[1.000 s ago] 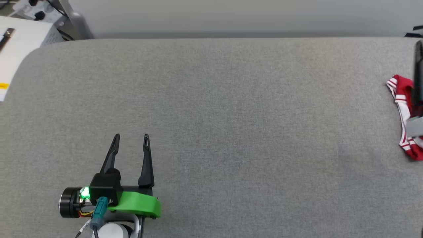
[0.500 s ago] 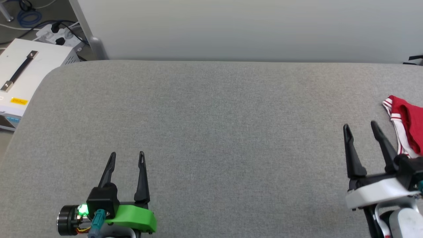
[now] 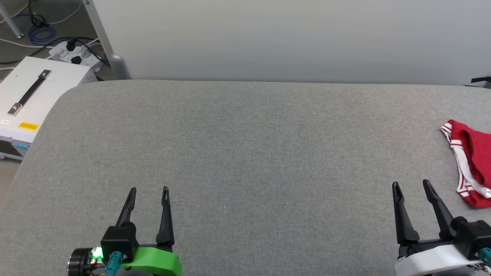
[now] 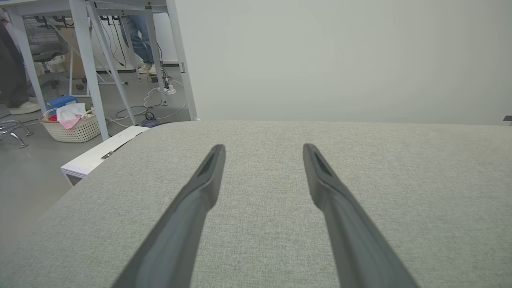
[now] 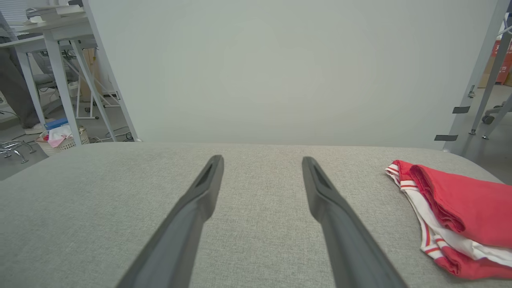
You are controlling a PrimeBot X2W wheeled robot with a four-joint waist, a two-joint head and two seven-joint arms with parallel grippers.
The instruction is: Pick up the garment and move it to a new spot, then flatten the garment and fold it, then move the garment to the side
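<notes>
The right gripper (image 3: 410, 183) hovers spread and empty; well off to its left the left gripper (image 3: 149, 188) does likewise. Near the right fingertips, ahead and to their right, the folded red jersey (image 3: 473, 161) lies on the grey padded table (image 3: 245, 145). It looks soft, light and limp, so pinch the striped near edge through all layers.

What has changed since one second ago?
The right gripper has drawn back from the red jersey toward the robot, jaws open and empty. The head camera also tilted, shifting the whole picture. The red jersey lies where it did on the grey table; the left gripper stays open.
</notes>
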